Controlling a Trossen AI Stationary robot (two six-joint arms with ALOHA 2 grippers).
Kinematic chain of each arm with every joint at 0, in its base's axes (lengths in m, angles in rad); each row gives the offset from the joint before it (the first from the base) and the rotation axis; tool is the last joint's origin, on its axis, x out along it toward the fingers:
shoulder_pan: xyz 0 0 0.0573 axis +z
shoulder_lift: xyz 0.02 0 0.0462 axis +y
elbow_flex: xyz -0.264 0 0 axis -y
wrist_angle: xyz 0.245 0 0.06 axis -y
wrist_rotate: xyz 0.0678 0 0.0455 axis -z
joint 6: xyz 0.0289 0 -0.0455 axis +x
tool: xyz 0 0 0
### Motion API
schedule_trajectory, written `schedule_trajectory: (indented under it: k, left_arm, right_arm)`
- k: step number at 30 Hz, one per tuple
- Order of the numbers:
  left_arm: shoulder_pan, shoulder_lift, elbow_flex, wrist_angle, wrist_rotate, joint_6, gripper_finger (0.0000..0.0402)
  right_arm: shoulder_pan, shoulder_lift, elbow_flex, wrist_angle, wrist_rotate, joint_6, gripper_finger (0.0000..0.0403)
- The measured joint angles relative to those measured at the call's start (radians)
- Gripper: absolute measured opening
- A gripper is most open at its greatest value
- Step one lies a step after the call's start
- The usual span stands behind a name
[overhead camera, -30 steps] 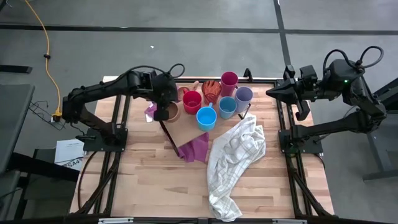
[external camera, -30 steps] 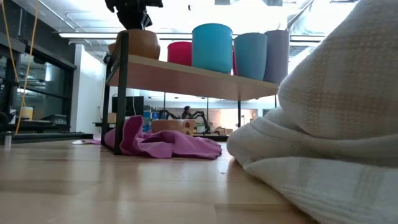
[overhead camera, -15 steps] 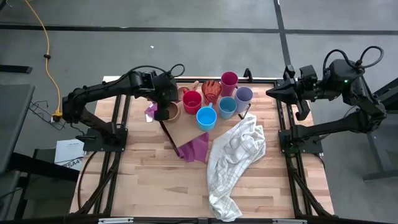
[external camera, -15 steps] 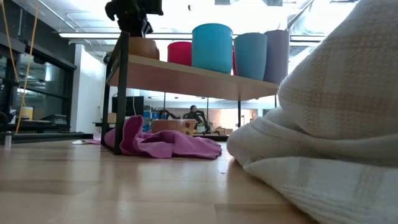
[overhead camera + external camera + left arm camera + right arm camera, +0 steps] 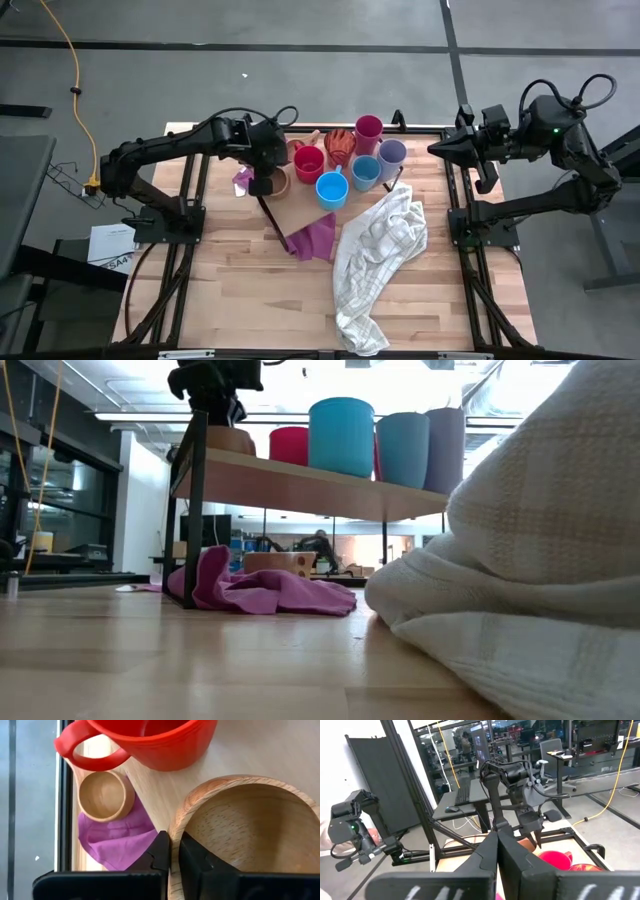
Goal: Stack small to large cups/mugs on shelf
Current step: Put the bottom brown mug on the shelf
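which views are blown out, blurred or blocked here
Low view: the white checked towel is a soft, out-of-focus mass filling the right side, and ceiling lights glare behind the cups. Left wrist view: sharp on the wooden cup. High view: evenly lit.

Light-wood shelf bearing upright cups; red mug, blue cups, lavender tumbler, tan mug at its corner
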Motion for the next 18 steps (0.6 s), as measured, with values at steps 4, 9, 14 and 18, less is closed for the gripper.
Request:
schedule_trajectory:
  k: [4, 9, 14, 18]
  left_arm:
    - [0.0, 0.0, 0.0, 0.017, 0.001, 0.002, 0.0023]
    - [0.026, 0.0, 0.0, 0.026, 0.011, 0.002, 0.0019]
    - [0.039, 0.0, 0.0, 0.028, 0.038, 0.002, 0.0013]
    - [0.039, 0.0, 0.0, 0.028, 0.053, 0.011, 0.0029]
  right_arm:
    - [0.0, 0.0, 0.0, 0.0, 0.0, 0.0, 0.0]
    - [0.0, 0.0, 0.0, 0.0, 0.0, 0.0, 0.0]
    - [0.0, 0.0, 0.0, 0.0, 0.0, 0.0, 0.0]
    - [0.0, 0.0, 0.0, 0.0, 0.0, 0.0, 0.0]
